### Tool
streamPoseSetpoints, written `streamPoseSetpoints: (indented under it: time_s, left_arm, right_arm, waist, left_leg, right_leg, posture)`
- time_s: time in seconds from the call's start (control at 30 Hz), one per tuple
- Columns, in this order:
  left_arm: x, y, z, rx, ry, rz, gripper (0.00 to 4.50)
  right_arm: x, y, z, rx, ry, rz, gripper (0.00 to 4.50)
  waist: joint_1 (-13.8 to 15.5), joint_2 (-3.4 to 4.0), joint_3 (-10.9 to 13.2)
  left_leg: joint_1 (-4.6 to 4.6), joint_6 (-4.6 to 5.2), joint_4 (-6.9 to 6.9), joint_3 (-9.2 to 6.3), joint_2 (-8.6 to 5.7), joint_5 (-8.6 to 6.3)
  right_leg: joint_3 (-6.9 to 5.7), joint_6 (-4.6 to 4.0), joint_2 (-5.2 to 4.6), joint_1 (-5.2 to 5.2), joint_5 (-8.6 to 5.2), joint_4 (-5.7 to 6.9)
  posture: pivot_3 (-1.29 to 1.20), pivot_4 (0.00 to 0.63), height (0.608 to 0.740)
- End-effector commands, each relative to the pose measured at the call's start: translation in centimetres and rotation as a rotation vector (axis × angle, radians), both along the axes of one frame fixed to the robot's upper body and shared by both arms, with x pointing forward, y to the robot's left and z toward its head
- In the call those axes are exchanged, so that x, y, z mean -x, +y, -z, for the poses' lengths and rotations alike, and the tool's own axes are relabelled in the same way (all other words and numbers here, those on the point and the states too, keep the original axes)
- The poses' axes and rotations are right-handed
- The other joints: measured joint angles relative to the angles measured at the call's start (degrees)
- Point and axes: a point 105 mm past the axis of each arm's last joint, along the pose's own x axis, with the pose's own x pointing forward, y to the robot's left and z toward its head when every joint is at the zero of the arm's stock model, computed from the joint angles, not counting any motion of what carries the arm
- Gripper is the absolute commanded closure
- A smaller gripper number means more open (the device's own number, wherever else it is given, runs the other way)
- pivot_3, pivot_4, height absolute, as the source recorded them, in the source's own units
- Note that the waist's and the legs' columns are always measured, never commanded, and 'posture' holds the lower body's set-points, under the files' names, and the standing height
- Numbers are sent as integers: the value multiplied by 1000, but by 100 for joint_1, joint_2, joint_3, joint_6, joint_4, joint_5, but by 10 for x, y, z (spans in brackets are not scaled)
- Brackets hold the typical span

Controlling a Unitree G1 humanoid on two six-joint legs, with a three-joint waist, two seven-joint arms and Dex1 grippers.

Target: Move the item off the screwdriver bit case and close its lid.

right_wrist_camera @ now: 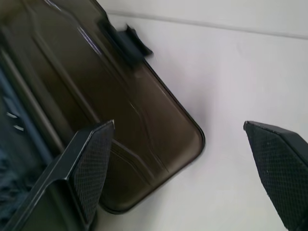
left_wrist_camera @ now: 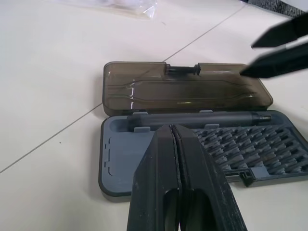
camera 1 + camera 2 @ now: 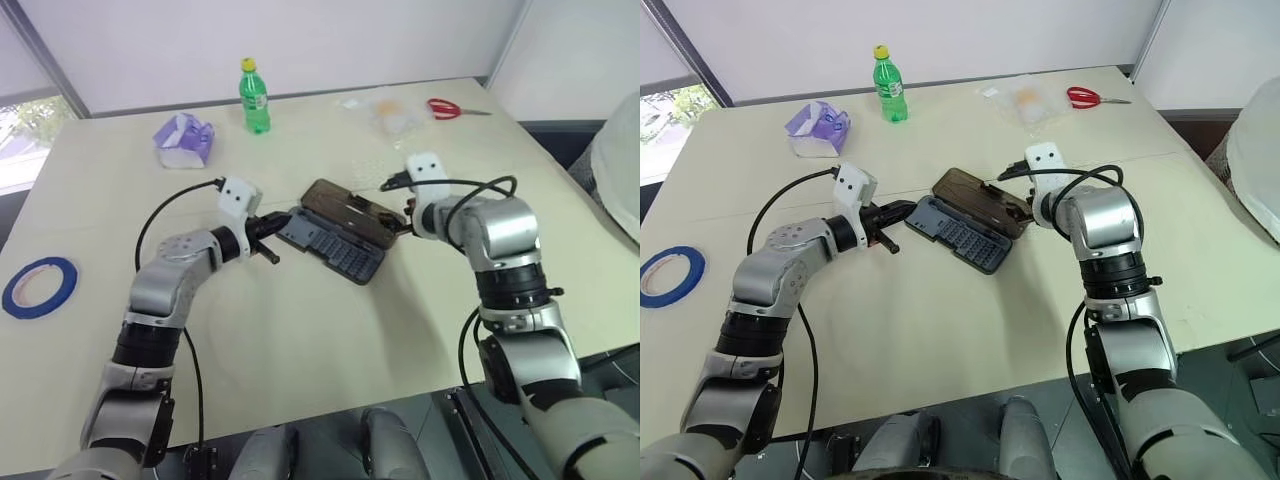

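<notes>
The blue tape ring [image 3: 40, 286] lay on the desk [image 3: 300, 340], well apart from the open screwdriver bit case [image 3: 335, 250]. The left gripper [image 2: 175, 144], shut and empty, hovered over the tray. The right gripper [image 1: 180, 154], wide open, straddled the lid [image 1: 144, 125] corner; it should hook under that edge and swing it over.

No legible text, labels, brands, numbers or signs. The bottle [image 3: 254, 97] carries a label and the packet [image 3: 184, 137] bears print; neither can be read.
</notes>
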Motion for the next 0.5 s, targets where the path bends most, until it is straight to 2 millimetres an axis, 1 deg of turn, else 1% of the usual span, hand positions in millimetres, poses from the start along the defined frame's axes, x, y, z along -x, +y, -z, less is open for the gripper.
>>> streamPoseSetpoints:
  time_s: [0.03,0.13,0.2,0.23,0.27,0.47,0.5]
  left_arm:
    - [1,6,-14,2,-65,-26,4500]
    - [2,7,-13,1,-63,-32,4500]
    - [3,7,-13,0,-63,-34,4500]
    - [4,7,-13,-3,-63,-35,4500]
    - [4,7,-13,-4,-64,-37,4500]
    - [5,13,-14,-14,-68,-61,4500]
    - [4,15,-15,-18,-71,-67,4500]
  right_arm:
    - [-1,-1,-8,4,-32,25,38]
    - [-2,-2,-2,-13,-1,48,38]
    - [-2,-3,0,-18,11,60,560]
    - [-2,-4,3,-25,26,68,875]
    - [-2,-5,6,-29,36,80,1288]
    - [-4,-7,15,-50,74,114,4307]
    - [-4,-6,16,-49,79,112,4411]
  waist:
    - [-13,0,0]
    - [-32,0,0]
    - [-41,0,0]
    - [-47,0,0]
    - [-52,0,0]
    - [-81,1,-1]
    - [-91,1,-2]
  left_leg:
    - [0,0,0,2,0,0]
    - [0,0,-1,1,0,0]
    - [0,0,-1,0,1,0]
    - [0,0,-1,0,0,0]
    - [0,0,-1,0,0,0]
    - [1,0,-1,-3,0,0]
    - [2,0,-1,-3,0,0]
  right_leg:
    - [0,0,-1,-1,0,0]
    - [-1,0,0,-2,0,1]
    - [-1,0,0,-2,0,3]
    - [-1,0,-1,-2,0,3]
    - [-1,0,-1,-2,0,4]
    - [-3,0,-1,-1,0,6]
    - [-3,0,-1,0,0,6]
  posture:
    - [0,150,740]
    - [0,150,740]
    - [0,150,740]
    - [0,150,740]
    - [0,150,740]
    - [0,150,740]
    - [0,150,740]
